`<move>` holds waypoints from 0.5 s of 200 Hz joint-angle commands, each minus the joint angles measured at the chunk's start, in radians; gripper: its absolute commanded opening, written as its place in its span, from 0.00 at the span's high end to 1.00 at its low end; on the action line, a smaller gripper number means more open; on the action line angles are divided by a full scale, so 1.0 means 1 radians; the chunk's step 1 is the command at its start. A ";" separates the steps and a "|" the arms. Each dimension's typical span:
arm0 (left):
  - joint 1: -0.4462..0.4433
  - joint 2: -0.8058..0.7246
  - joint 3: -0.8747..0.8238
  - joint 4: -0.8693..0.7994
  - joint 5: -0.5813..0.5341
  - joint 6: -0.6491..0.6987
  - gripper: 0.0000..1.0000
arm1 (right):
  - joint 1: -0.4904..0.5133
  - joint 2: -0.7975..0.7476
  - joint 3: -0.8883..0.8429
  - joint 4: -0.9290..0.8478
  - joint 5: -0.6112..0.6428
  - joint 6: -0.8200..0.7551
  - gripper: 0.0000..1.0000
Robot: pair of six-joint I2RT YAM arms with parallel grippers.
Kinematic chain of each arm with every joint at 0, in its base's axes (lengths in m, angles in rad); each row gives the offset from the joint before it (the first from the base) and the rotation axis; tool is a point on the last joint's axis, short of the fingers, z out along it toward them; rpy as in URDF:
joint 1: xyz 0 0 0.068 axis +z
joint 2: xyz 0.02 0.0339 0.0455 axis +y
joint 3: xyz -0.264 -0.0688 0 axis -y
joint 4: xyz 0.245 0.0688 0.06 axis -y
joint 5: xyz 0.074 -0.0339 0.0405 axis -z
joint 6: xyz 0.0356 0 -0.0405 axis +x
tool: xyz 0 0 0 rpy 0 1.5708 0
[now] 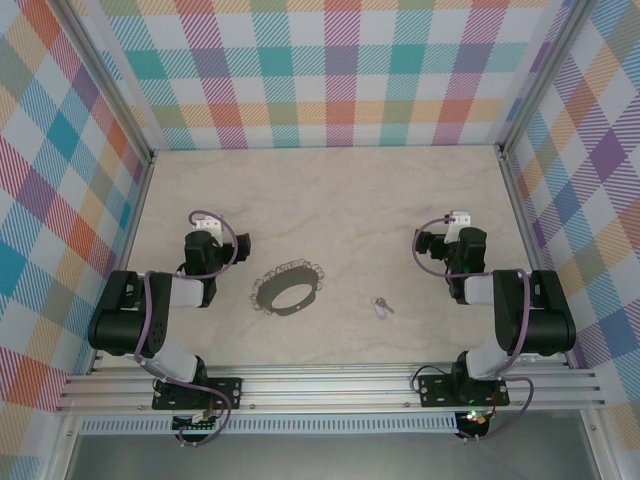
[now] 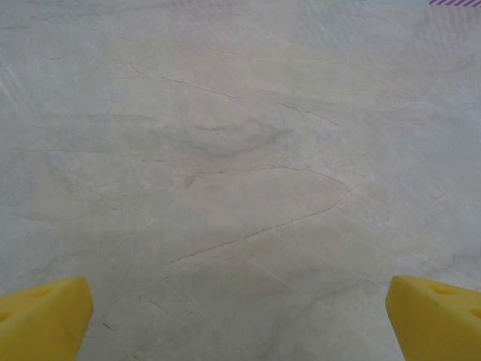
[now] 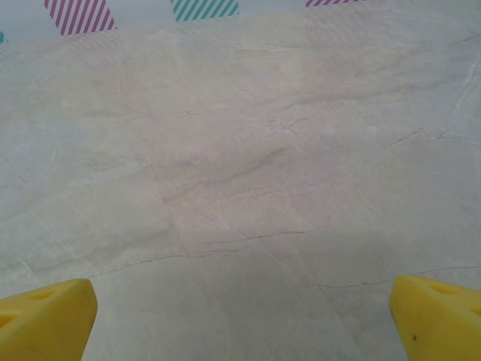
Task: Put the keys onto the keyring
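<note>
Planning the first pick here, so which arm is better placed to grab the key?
Right. The key lies on the right side of the ring, nearer the open right gripper. The ring sits between the key and the left gripper.

One scalloped keyring (image 1: 265, 291) lies right of the left claw (image 2: 240, 320), and one small key (image 1: 382, 308) sits between it and the right claw (image 3: 240, 322). There are two claws, each with two yellow fingertips (image 2: 45, 320).
</note>
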 commanded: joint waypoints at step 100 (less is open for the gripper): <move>0.017 -0.002 0.001 0.013 0.008 -0.006 0.00 | 0.005 -0.011 0.004 0.022 -0.011 -0.022 0.00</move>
